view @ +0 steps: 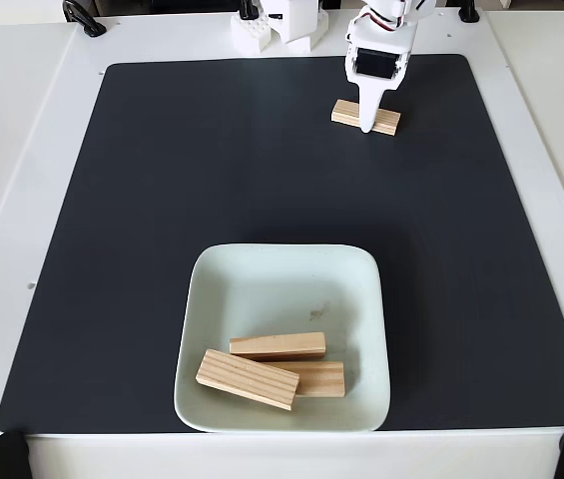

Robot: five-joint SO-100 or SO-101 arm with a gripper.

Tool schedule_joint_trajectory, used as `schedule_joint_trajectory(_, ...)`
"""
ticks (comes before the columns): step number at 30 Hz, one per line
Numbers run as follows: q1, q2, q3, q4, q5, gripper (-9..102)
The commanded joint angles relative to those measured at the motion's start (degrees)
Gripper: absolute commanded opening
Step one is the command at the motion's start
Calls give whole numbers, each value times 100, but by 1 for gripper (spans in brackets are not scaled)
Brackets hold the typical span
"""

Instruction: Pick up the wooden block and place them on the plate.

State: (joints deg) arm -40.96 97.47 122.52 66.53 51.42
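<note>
Fingers (367, 124) down over a wooden block (387, 120) at the mat's (142, 220) far edge, seemingly pinching it; three blocks (262, 371) lie in the plate (262, 289)

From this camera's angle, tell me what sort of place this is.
Probably a tabletop robot practice bench, not a kitchen. A black mat covers a white table, the white gripper is down at a lone wooden block, and three more blocks lie in a pale plate.

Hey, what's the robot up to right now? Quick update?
Gripper down on the wooden block at the mat's far edge; grip unclear. Three blocks already on the plate. Path clear.
</note>
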Motion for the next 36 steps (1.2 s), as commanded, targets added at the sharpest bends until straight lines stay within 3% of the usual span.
schedule_joint_trajectory(1, -26, 255, -308, -18, -132, -1)
schedule_joint_trajectory(5, 334, 967, -1037, -229, -914, -1)
schedule_joint_trajectory(12, 1433, 2039, -1433, -1811, -2505, -1)
schedule_joint_trajectory(15, 1863, 2153, -1433, -2127, -3270, -1)
schedule_joint_trajectory(23, 2602, 1406, -2276, -2101, -5599, -1)
schedule_joint_trajectory(29, 2742, -334, -4395, -2048, -5678, -1)
schedule_joint_trajectory(36, 2777, -2101, -6284, -1134, -5687, -1)
